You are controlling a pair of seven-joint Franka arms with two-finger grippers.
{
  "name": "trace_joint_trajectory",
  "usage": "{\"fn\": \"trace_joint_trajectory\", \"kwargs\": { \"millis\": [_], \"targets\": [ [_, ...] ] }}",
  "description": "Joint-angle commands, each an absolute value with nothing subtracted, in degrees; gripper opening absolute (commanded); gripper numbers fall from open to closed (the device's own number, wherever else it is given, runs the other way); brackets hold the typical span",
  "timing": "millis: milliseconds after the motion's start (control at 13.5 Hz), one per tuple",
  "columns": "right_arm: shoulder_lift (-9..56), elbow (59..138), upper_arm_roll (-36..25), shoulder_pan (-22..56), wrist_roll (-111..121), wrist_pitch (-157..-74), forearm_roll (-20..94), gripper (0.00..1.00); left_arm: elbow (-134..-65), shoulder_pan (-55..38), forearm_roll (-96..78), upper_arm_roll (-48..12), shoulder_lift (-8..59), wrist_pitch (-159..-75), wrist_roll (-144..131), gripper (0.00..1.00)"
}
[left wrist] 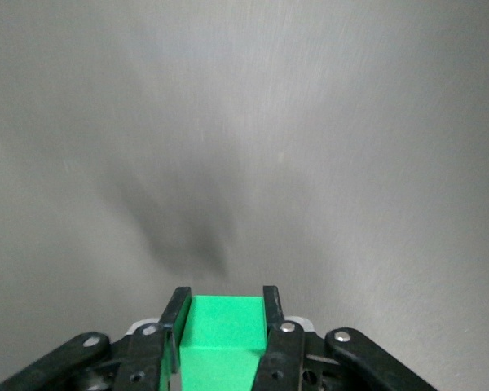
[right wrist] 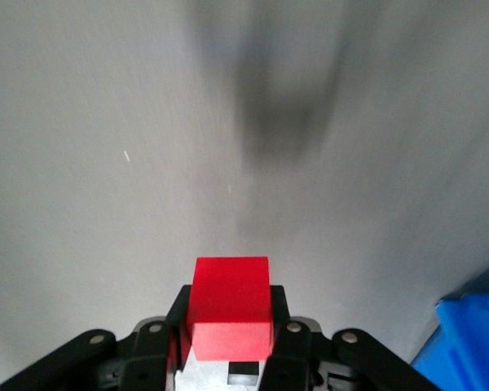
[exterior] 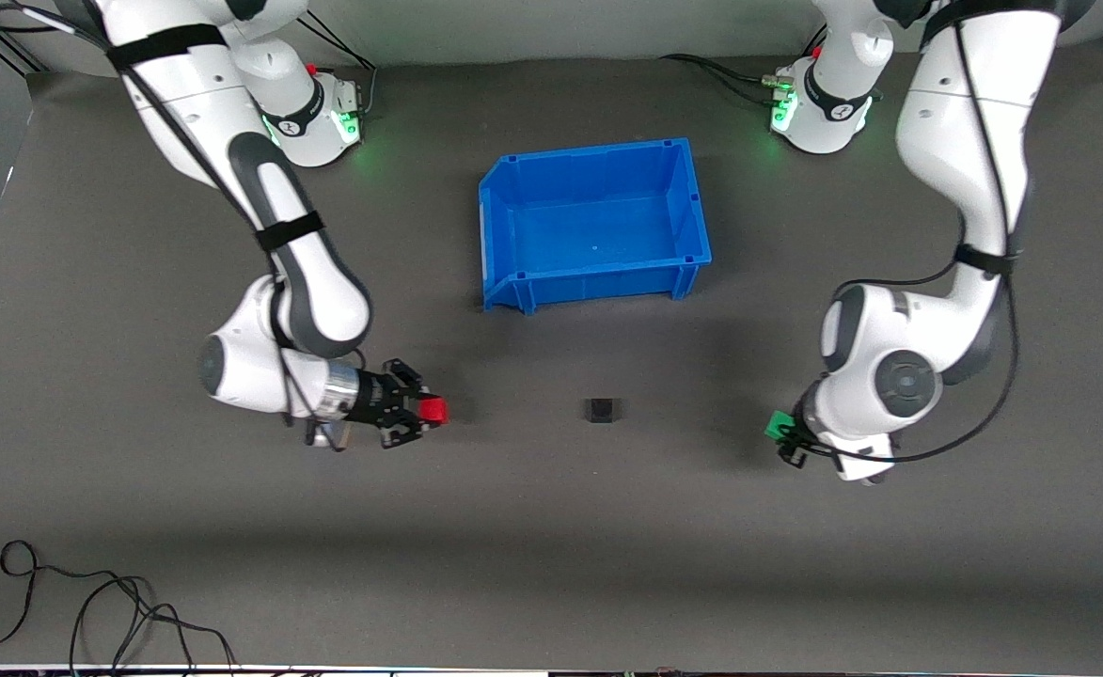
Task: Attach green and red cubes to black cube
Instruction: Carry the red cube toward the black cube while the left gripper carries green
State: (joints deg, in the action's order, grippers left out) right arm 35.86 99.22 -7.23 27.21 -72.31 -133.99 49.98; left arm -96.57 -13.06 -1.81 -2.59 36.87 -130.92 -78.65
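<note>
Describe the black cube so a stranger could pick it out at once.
Start at the blue bin in the middle of the table. Nearer the front camera than the bin, the black cube sits alone on the dark mat. The red cube and green cube are held in grippers; this one lies free.

I see the black cube (exterior: 600, 409) on the table (exterior: 551, 527), nearer the front camera than the bin (exterior: 594, 224). My right gripper (exterior: 424, 411) holds the red cube (exterior: 433, 410) toward the right arm's end; my left gripper (exterior: 782, 434) holds the green cube (exterior: 778, 425) toward the left arm's end.
</note>
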Motion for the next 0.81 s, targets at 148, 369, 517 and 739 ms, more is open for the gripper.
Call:
{"fn": "trace_joint_trajectory", "kwargs": {
  "millis": [148,369,517,739],
  "targets": [
    [43.9,91.1,-7.9,35.6,-82.8,-140.7,50.9,0.16,-94.7,-16.8,-10.0,-3.7,38.8,-133.0,-92.2,0.00],
    [47.2,86.6,-7.9,38.7,-90.6,-143.3,50.7,0.16,-95.0,-18.7,-12.0,-3.7,39.5,-137.0,-101.9,0.00],
    [49.0,84.3,-7.9,39.4,-93.2,-144.2,50.9,0.16,-95.0,-21.3,-12.0,-3.7,40.3,-138.9,-106.1,0.00],
    [52.5,80.2,-7.8,40.6,-96.6,-144.8,50.8,0.16,-95.0,-24.2,-11.3,-3.7,41.3,-141.4,-110.8,0.00]
  ]
}}
